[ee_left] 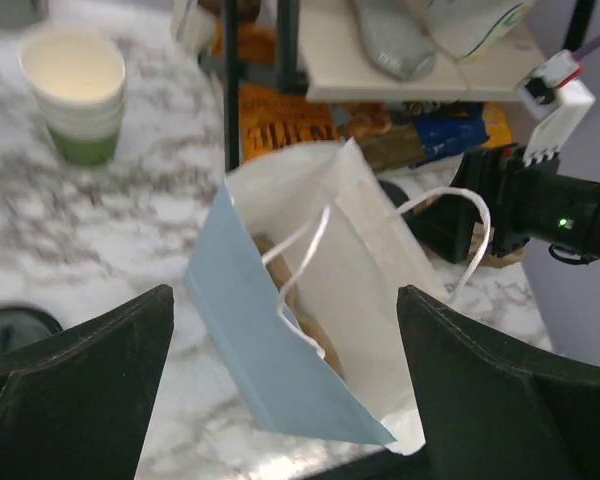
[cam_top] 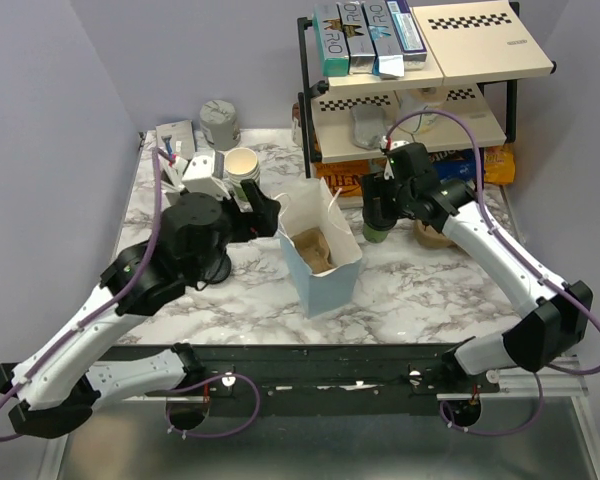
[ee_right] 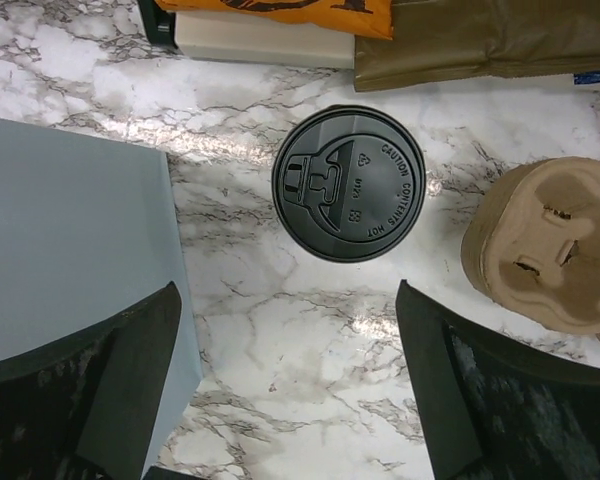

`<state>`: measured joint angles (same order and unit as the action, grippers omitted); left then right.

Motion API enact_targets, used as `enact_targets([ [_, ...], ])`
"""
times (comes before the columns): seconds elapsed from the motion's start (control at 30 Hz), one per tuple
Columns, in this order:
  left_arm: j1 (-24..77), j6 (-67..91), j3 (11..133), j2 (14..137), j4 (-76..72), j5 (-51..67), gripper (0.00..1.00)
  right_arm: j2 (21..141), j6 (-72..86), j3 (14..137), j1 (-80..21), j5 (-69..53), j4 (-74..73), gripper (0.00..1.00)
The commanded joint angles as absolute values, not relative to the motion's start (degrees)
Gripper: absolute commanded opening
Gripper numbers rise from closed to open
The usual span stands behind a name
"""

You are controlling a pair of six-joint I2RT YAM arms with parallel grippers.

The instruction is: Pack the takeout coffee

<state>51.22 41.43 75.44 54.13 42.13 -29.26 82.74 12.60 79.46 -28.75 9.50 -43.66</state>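
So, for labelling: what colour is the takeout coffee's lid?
Black lid, best in right wrist view.

Takeout coffee (ee_right: 348, 184): cup body hidden under lid, R wrist.

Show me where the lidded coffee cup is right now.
The takeout coffee stands right of centre in the top view, between the blue paper bag and the brown cup carrier, directly below the right gripper.
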Motion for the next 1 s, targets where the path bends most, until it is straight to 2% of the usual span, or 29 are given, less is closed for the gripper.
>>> enact_targets([
  [0.0,48.62,12.60,79.71,55.28,30.36,-25.51,0.99,78.67,8.79,76.82,-28.04,6.33,-40.61,0.97],
  [0.1,39.25,3.99,83.30,60.19,28.39,-10.85,0.99,76.91,7.39,74.89,-28.04,4.14,-40.08,0.97],
  [0.27,29.46,-5.25,93.85,74.77,33.83,11.46,0.99,74.97,5.71,71.64,-27.95,1.85,-37.97,0.97],
  [0.43,27.16,-16.15,104.58,88.91,44.54,24.76,0.99,73.66,5.45,70.14,-27.86,1.93,-37.97,0.98],
  [0.5,26.98,-20.64,109.39,92.36,50.94,25.40,0.99,73.22,5.71,69.35,-27.86,2.55,-38.14,0.98],
  [0.53,26.98,-21.09,110.12,94.81,52.02,24.79,0.95,72.86,5.71,69.00,-27.77,2.64,-38.23,0.98],
  [0.6,26.72,-22.06,109.87,96.06,52.73,24.87,0.95,72.16,6.24,68.38,-27.77,3.25,-38.50,0.98],
  [0.7,26.81,-21.97,108.99,97.38,52.65,25.84,0.82,71.98,6.76,67.41,-27.69,3.16,-38.50,0.98],
  [0.73,26.81,-21.28,108.20,97.90,52.30,24.53,0.71,72.07,6.85,67.50,-27.69,3.43,-38.67,0.98],
  [0.8,26.81,-19.87,106.80,97.82,51.25,22.51,0.63,72.16,6.94,67.59,-27.69,3.69,-38.76,0.98],
  [0.83,26.72,-18.99,104.26,96.87,50.20,21.63,0.48,72.25,6.77,67.67,-27.69,3.95,-38.67,0.98],
  [0.9,26.81,-17.24,101.79,95.54,47.83,18.73,0.30,72.42,6.42,68.03,-27.69,3.87,-38.24,0.98],
  [0.93,26.81,-14.70,99.78,93.88,47.03,17.68,0.18,72.51,6.33,68.11,-27.69,4.04,-37.97,0.98],
  [0.97,26.72,-13.11,98.54,92.82,46.24,15.49,0.13,72.60,6.15,68.20,-27.77,3.87,-37.71,0.98],
])
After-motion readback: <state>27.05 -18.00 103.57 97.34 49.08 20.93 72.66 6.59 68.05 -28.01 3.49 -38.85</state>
